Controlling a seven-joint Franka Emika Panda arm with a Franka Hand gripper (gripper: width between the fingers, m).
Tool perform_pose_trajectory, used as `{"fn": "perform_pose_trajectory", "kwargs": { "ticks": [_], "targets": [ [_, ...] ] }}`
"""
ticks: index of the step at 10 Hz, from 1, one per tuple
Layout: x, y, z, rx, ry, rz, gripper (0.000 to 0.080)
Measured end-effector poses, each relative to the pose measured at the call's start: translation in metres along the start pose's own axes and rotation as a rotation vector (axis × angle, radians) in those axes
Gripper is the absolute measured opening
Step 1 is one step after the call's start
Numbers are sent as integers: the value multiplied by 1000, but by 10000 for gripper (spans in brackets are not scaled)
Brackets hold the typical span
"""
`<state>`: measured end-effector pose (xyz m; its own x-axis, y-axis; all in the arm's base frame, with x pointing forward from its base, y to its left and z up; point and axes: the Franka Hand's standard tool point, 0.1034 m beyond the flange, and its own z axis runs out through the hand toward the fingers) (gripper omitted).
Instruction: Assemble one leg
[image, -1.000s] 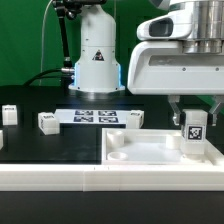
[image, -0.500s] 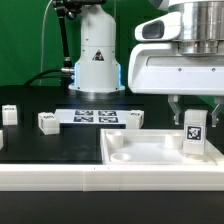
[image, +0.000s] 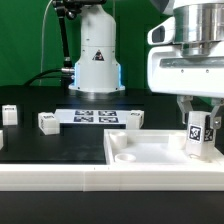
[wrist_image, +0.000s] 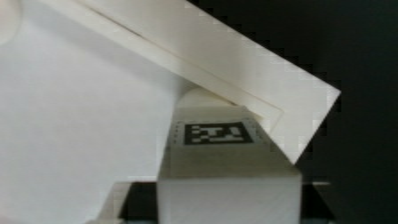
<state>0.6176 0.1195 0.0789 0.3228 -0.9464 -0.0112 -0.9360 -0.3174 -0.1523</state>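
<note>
My gripper (image: 200, 108) is shut on a leg (image: 198, 135), a small white block with a black-and-white tag, held upright. The leg's lower end is at the corner of the large white panel (image: 150, 150) on the exterior view's right. I cannot tell whether it touches the panel. In the wrist view the leg (wrist_image: 222, 165) runs out from between the dark fingers of my gripper (wrist_image: 222, 208) toward the panel's corner (wrist_image: 107, 110).
Three more legs lie on the black table: one (image: 47, 121), one at the far left (image: 8, 115) and one (image: 133, 119) behind the panel. The marker board (image: 95, 116) lies before the arm's base (image: 95, 60). A white rail (image: 50, 177) runs along the front.
My gripper has moved a little to the exterior view's right with the leg in it, toward the panel's right corner. The panel has also shifted a little to the right. The other parts have not moved.
</note>
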Motion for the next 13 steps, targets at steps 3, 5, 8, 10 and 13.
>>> {"fn": "perform_pose_trajectory", "kwargs": {
  "ticks": [3, 5, 8, 10, 13],
  "targets": [
    [6, 1, -1, 0, -34, 323, 292],
    [6, 2, -1, -5, -44, 381, 294],
    [5, 2, 0, -2, -44, 224, 623],
    [2, 1, 0, -4, -48, 69, 644],
    [2, -2, 2, -4, -55, -324, 649]
  ]
}}
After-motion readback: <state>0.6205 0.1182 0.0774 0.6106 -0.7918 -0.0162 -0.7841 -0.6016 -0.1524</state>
